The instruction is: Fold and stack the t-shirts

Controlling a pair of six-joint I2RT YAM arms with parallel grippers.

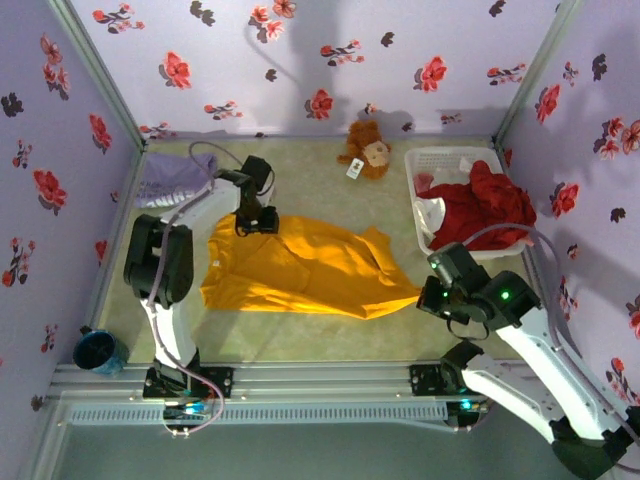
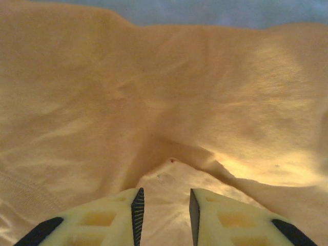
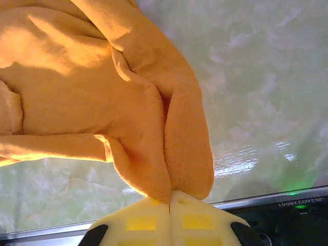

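Top external view: the orange t-shirt point(image 1: 300, 265) lies mid-frame on the tabletop point(image 1: 300, 335), long axis left to right. My right pincer point(image 1: 425, 297) is clamped on its right tip; my left pincer point(image 1: 255, 222), jaws slightly apart, stands over its upper left part.

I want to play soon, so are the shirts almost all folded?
Not yet. Nothing is stacked: the lavender t-shirt lies apart in the far corner. The right gripper pinches the orange t-shirt by its hem; the left gripper hovers open above it. Folding and stacking remain.

lab test booth: floral walls point(image 1: 300, 50), railed table point(image 1: 320, 338).
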